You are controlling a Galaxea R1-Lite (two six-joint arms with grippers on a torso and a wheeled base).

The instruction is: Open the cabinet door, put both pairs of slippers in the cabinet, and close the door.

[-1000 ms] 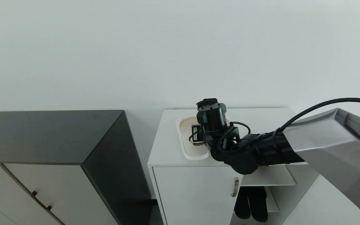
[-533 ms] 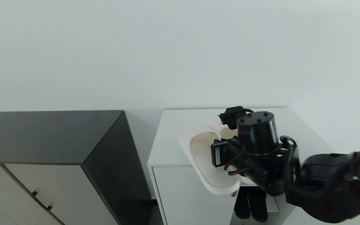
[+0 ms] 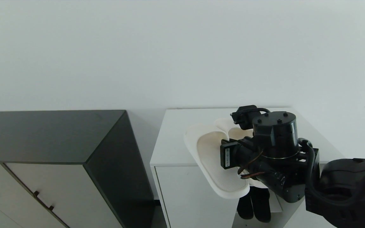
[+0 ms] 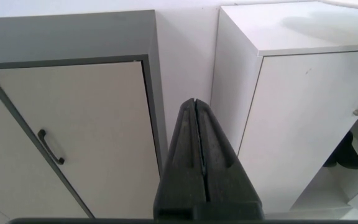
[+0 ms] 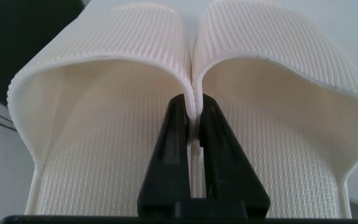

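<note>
White wall (image 3: 182,47) rose behind a white cabinet (image 3: 169,152) and a dark cabinet (image 3: 52,136) beside it. Your right arm was bent in over the white cabinet's front edge, wrist tipped down. The right gripper (image 5: 194,109) pinched the touching inner walls of the white slippers (image 3: 214,158). The pair hung side by side across that edge, lengthwise front to back, strap ends toward the wall. Black slippers (image 3: 258,202) lay inside below. Your left gripper (image 4: 195,118) was closed on nothing, facing both cabinets.

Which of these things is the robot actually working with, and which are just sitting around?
In the job: white slippers, pinched in the right tool; black slippers, low inside the white cabinet.
Just there: dark cabinet beside it; left tool, shut and empty.
</note>
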